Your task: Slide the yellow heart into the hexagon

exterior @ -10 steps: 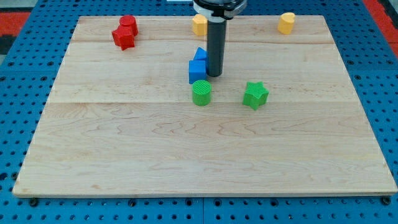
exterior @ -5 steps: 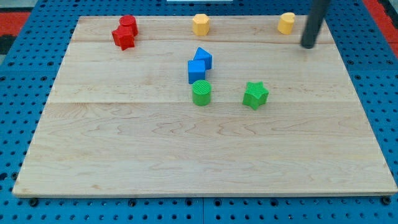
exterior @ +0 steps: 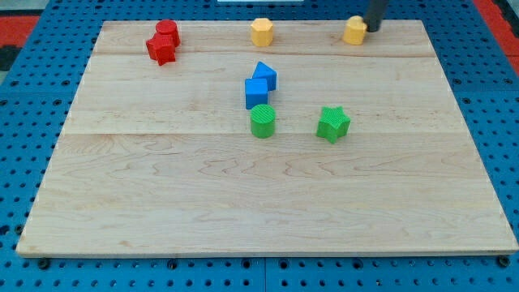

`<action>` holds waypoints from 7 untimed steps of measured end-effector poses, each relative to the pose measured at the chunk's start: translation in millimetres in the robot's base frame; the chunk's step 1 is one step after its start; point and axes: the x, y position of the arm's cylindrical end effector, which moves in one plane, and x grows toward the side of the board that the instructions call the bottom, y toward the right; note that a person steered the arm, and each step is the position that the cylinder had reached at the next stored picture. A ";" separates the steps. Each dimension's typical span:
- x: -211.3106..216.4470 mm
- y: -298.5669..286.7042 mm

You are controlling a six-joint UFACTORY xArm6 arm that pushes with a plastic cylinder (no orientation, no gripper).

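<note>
One yellow heart (exterior: 354, 31), orientation indiscernible

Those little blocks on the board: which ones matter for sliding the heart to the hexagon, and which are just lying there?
In the job:
yellow heart
yellow hexagon
my tip, touching the heart's right side

Lying about:
two red blocks
two blue blocks
green cylinder
green star

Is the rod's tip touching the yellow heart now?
Touching. In the camera view, my tip sits against the right side of the yellow heart at the view's top, with no wood visible between them.
</note>
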 end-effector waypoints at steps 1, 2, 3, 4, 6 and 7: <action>0.1 -55.6; 0.3 -119.5; -1.7 -108.8; -1.5 -64.1; 14.9 -36.5; 31.3 -25.6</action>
